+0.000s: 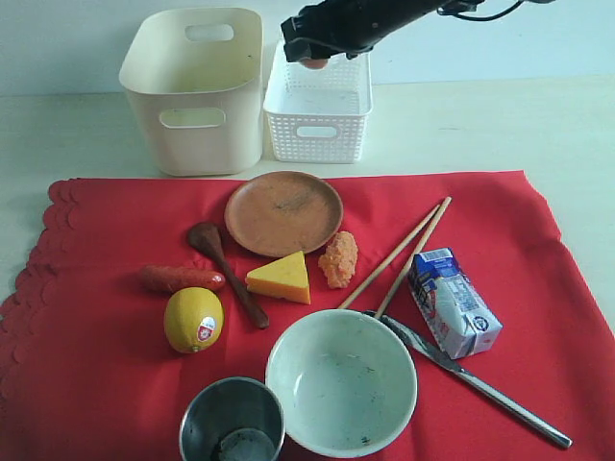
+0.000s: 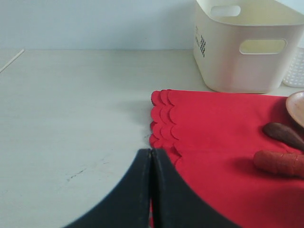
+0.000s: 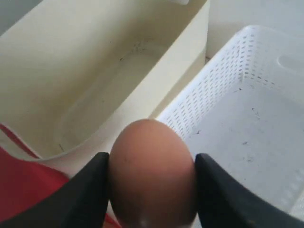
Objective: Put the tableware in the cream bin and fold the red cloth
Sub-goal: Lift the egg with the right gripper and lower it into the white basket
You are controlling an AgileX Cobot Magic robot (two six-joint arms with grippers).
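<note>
One egg [image 3: 151, 166], clamped between the half-spread fingers [image 3: 85, 194] of the right gripper [image 3: 152, 190], hangs over the white basket [image 1: 317, 134], beside the cream bin [image 1: 197, 125].

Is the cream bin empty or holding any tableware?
Empty. The cream bin shows a bare floor; plate, bowl and cup sit on the red cloth.

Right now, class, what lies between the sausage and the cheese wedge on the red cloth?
The handle of the dark wooden spoon crosses between sausage and cheese wedge; the exterior view shows it.
</note>
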